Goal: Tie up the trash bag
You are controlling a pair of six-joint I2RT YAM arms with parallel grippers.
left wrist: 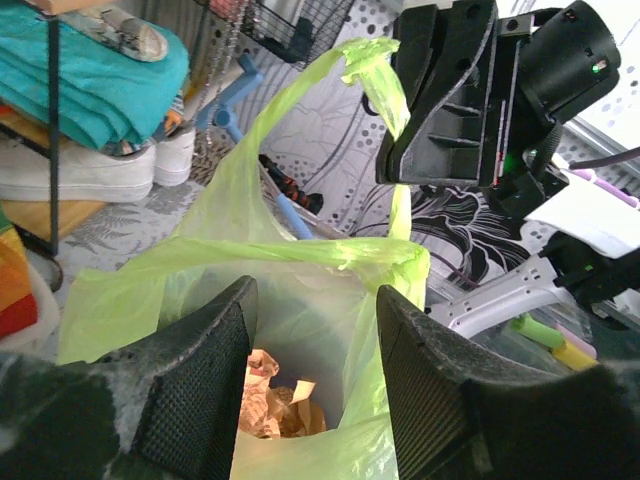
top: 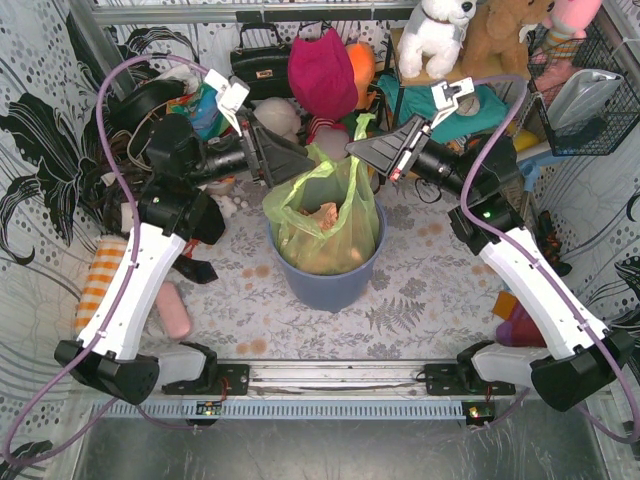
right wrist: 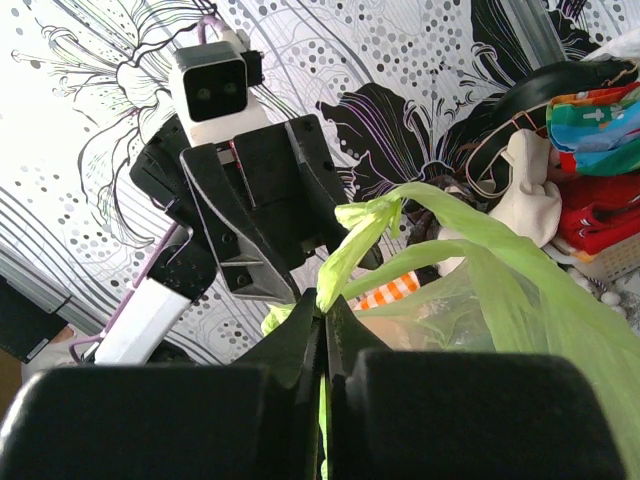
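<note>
The trash bag [top: 335, 225] sits in a round blue-grey bin [top: 330, 285] at about the middle of the tabletop [top: 420, 300], its light-green rim standing up loose above the bin's lip. Crumpled brown paper [left wrist: 275, 405] shows down inside its open mouth.

The right jaws are shut on the bag. In the right wrist view a twisted strip of green plastic [right wrist: 355, 235] comes straight out from between the closed pads, and from above that strip rises off the bag's far-right side as a taut handle.

The left jaws stand apart with nothing gripped between them. Their two black fingers [left wrist: 205, 380] frame the bag's mouth, a band of its rim running across behind the gap. Whether either finger touches the plastic I cannot tell.

The two sets of jaws face each other above the far side of the bin, near but apart.
</note>
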